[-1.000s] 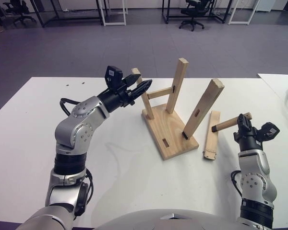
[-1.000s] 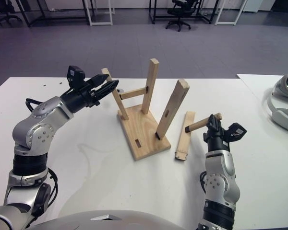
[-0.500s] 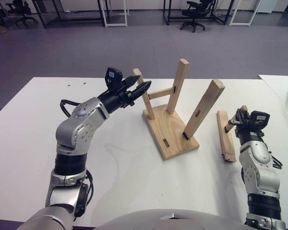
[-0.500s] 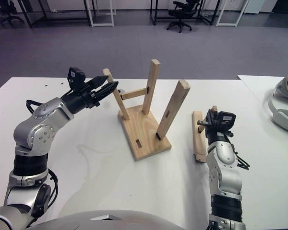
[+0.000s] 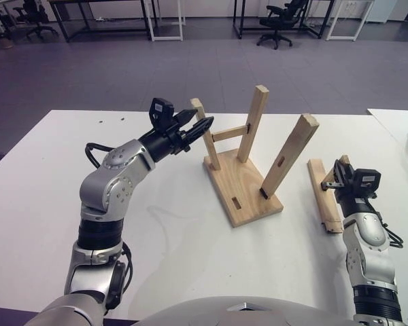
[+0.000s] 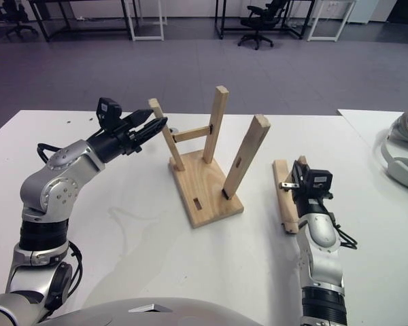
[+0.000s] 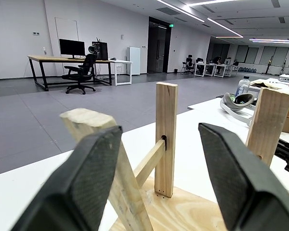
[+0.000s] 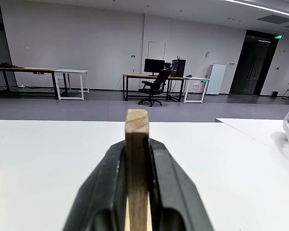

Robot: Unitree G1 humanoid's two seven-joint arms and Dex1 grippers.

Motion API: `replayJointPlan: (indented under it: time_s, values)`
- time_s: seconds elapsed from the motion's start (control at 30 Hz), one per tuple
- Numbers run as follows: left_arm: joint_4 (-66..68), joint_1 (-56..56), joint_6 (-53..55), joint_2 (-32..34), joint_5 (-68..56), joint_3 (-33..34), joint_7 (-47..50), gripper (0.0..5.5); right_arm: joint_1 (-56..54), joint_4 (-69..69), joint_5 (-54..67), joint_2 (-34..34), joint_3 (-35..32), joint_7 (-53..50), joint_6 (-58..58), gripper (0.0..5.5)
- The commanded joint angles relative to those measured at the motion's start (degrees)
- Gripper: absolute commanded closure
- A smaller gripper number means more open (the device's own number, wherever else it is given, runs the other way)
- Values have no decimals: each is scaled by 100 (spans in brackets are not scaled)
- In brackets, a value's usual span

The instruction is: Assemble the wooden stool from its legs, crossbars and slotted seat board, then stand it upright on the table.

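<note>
The seat board [image 5: 243,192] lies flat on the white table [image 5: 177,224] with three legs standing in it. A short crossbar [image 5: 228,133] joins the leaning left leg [image 5: 205,139] to the upright leg [image 5: 252,122]. The third leg [image 5: 288,156] tilts to the right. My left gripper [image 5: 194,123] is open, its fingers [image 7: 82,187] near the leaning leg's top [image 7: 113,166]. A loose leg [image 5: 324,194] lies to the right of the board. Beside it my right gripper [image 5: 339,174] is shut on a second crossbar [image 8: 137,159], held end-on.
A white headset [image 6: 402,141] rests on a neighbouring table at the far right. Bare tabletop spreads in front of the board and to its left. Office chairs and desks stand on the grey floor beyond the table's far edge.
My right gripper has turned with the crossbar. The loose leg has shifted right and swung round. The left arm has kept still.
</note>
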Motion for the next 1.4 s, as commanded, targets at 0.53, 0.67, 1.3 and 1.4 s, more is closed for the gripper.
replayJointPlan:
  time_s: [0.53, 0.67, 1.3, 1.4]
  values:
    - [7, 26, -56, -38, 132, -26, 70, 260, 244, -643, -5, 97, 60, -8, 1105, 318]
    - [1, 28, -57, -32, 136, -19, 74, 260, 254, -750, -2, 61, 30, -56, 1566, 250]
    - [-92, 159, -109, -160, 372, -142, 157, 260, 261, -1250, -37, -1381, 401, 621, 5419, 344]
    - [-75, 161, -138, -161, 416, -170, 164, 260, 409, -896, -101, -1352, 425, 723, 5210, 345]
